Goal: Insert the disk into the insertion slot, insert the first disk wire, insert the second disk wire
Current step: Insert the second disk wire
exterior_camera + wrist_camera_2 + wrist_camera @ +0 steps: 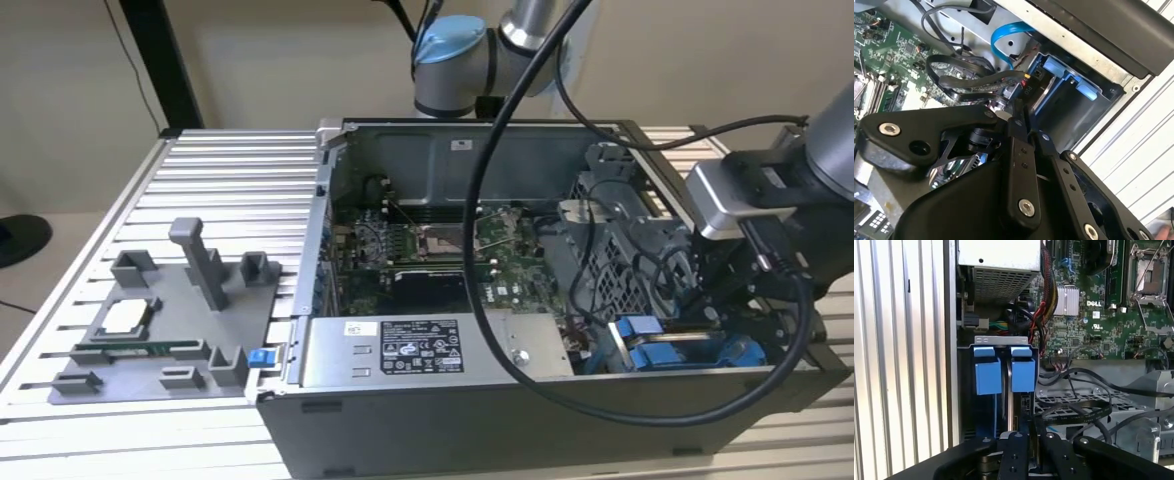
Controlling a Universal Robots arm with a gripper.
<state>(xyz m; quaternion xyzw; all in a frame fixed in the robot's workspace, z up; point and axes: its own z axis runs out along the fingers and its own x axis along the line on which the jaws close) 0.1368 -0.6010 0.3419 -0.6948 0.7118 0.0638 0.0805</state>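
Now | one insertion slot [1004,390] | two blue tabs [988,372] | jaws' state: cannot tell

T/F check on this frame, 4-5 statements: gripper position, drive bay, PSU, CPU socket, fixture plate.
1. The gripper is down at the drive bay with blue fittings. True.
2. The grey power-supply box lies outside the computer case on the table. False: it sits inside the case, along its near wall in the exterior view.
3. The CPU socket on the motherboard has a cooler mounted. False: the socket is bare.
4. A grey fixture plate sits on the table to the exterior view's left of the case. True.
5. A blue flat cable loops near the bay. True.
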